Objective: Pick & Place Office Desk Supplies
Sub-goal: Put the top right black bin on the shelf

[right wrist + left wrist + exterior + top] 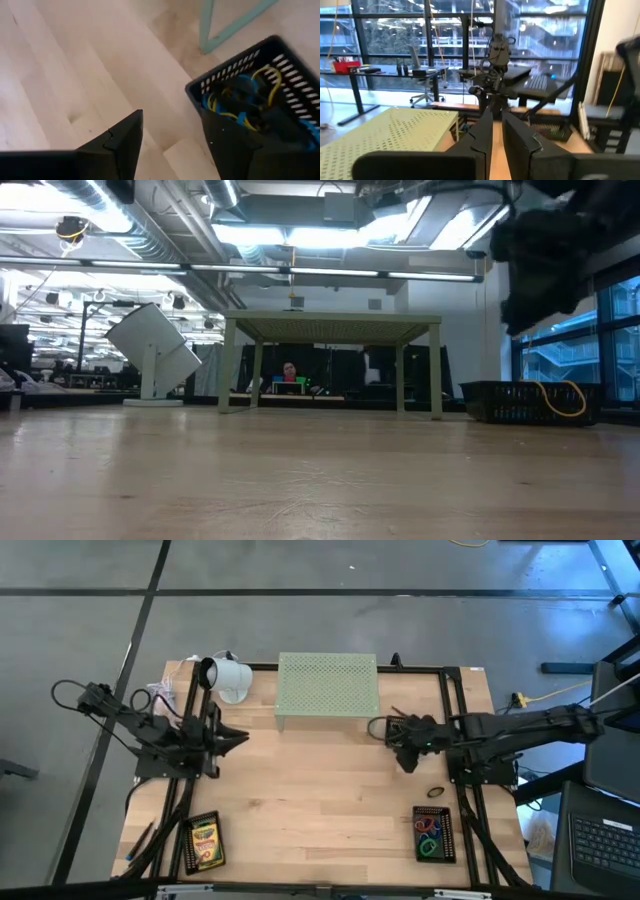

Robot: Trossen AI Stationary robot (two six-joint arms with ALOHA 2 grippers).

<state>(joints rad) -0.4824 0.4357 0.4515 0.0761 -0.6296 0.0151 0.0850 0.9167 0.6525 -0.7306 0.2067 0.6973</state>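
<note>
Two arms hang over a pale wooden table, and the supplies lie toward its near edge and beside the stand. On the left, the left gripper waits above the table's left rail, its fingers brought close together with only a thin slit between them and nothing held. A crayon box lies near the front left corner, its long axis running front to back; the left arm is plainly the nearer one to it. Behind that arm sits a white lamp-like object, and mid-table at the back stands the pale green perforated stand.

To the right, the right gripper hovers off the stand's right front leg with its fingers spread wide and empty; its wrist camera looks down on a black basket holding yellow and blue cord, just beside the stand's leg. A small dark ring lies on bare wood between this gripper and the front right corner, the closest loose piece to it. Farther toward that corner, a dark tray carries red, green and blue rubber-band loops.

The wood is flat and bare in the middle. Beyond lies an open workshop with desks, chairs and large windows.
</note>
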